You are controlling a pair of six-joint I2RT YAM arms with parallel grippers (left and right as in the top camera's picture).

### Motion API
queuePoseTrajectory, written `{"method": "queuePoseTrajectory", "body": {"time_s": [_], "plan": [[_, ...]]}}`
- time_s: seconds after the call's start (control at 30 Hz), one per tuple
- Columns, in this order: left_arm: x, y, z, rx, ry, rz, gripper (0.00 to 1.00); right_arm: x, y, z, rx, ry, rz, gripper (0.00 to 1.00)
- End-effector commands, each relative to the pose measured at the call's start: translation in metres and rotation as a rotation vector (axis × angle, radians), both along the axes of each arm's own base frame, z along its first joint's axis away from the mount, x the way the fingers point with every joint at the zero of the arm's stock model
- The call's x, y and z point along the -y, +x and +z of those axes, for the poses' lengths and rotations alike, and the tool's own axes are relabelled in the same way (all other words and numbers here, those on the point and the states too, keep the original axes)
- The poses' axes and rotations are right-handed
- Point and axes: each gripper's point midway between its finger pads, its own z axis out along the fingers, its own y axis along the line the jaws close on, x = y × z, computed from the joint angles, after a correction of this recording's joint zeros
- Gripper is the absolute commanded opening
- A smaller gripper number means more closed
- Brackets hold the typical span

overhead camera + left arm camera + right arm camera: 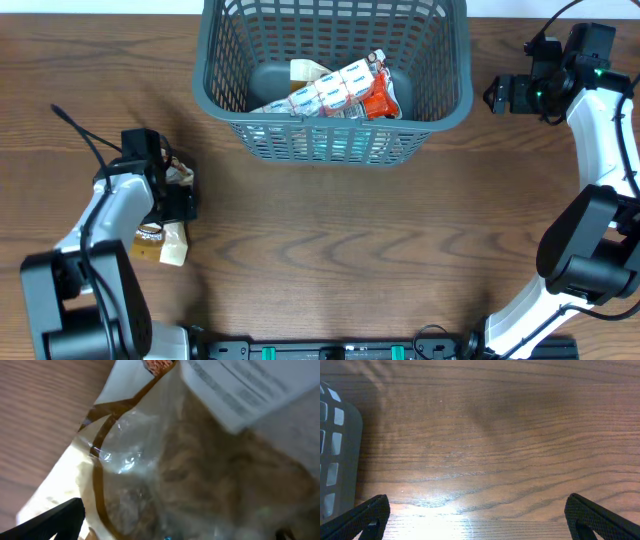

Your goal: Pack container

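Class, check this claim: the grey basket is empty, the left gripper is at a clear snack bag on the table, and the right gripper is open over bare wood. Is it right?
Not quite: the overhead view shows the basket holds several snack packets, so it is not empty. The rest stands.

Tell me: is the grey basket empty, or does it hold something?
Not empty. The basket holds several snack packets lying on its base.
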Motion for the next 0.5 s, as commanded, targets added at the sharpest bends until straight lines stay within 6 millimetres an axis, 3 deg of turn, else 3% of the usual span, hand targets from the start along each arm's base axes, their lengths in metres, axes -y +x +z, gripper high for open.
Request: {"method": "queuePoseTrajectory", "body": {"time_s": [0.0,0.13,0.37,0.47], "plan": [[0.000,0.000,-0.009,-0.035,-0.014,-0.018,0.99,-0.006,0.001,-0.003,-0.006,-0.002,0.026,0.99],[0.009,-0.001,-0.017,-0.048,-0.067,-0.023,0.68,-0.007,0.001,-0.003,-0.006,-0.002,0.026,0.99],[0.032,0.004,-0.017,-0.017,-0.198,-0.036,0.25,-0.007,0.001,-0.003,-0.006,-0.002,0.026,0.99],[0.035,0.008,-0.009,0.015,-0.213,-0.041,0.15,-0.007,0.001,-0.003,-0.005,-0.002,0.026,0.99]]}}
